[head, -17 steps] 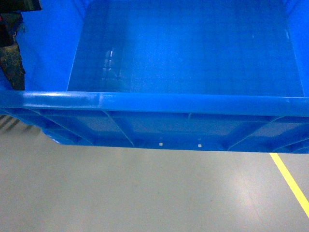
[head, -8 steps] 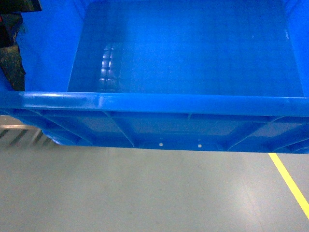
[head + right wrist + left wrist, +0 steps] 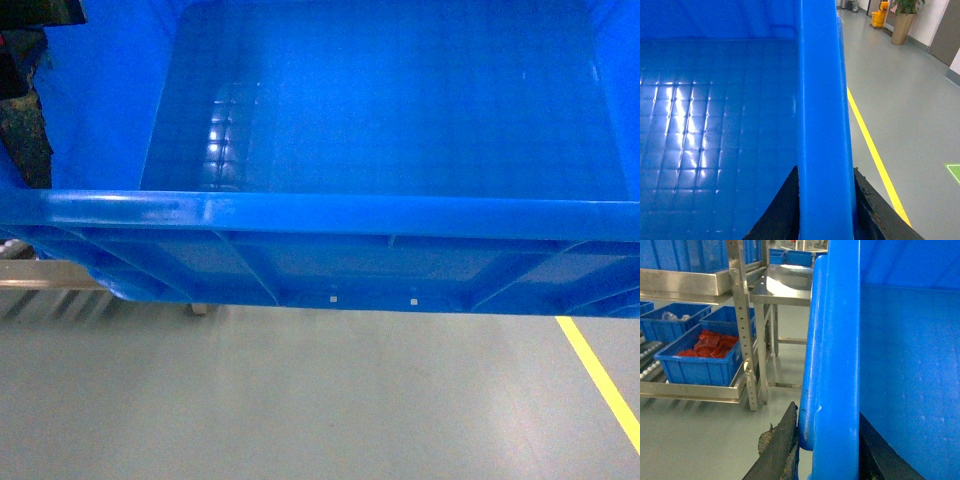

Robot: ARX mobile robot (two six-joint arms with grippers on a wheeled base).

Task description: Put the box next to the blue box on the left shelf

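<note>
The box (image 3: 320,215) is a large blue crate with a grid-embossed floor, and it fills the upper head view, held above the grey floor. My left gripper (image 3: 827,412) is shut on the box's (image 3: 835,355) left rim, one dark finger (image 3: 782,445) outside and one inside. That finger also shows in the head view at the left gripper (image 3: 25,140). My right gripper (image 3: 826,170) is shut on the box's (image 3: 822,100) right rim. In the left wrist view a blue box (image 3: 702,357) with red packets sits low on a rack, with white roller wheels (image 3: 649,360) beside it.
A steel-tube rack with flat shelves (image 3: 785,287) stands behind the upright post (image 3: 742,325). A metal rack rail (image 3: 40,275) shows under the box's lower left corner. A yellow floor line (image 3: 600,375) runs on the right. A potted plant (image 3: 905,17) stands far off.
The metal rack rail has slid into the head view under the box's lower left corner. The floor shifted beneath the box. Both grippers keep their hold.
</note>
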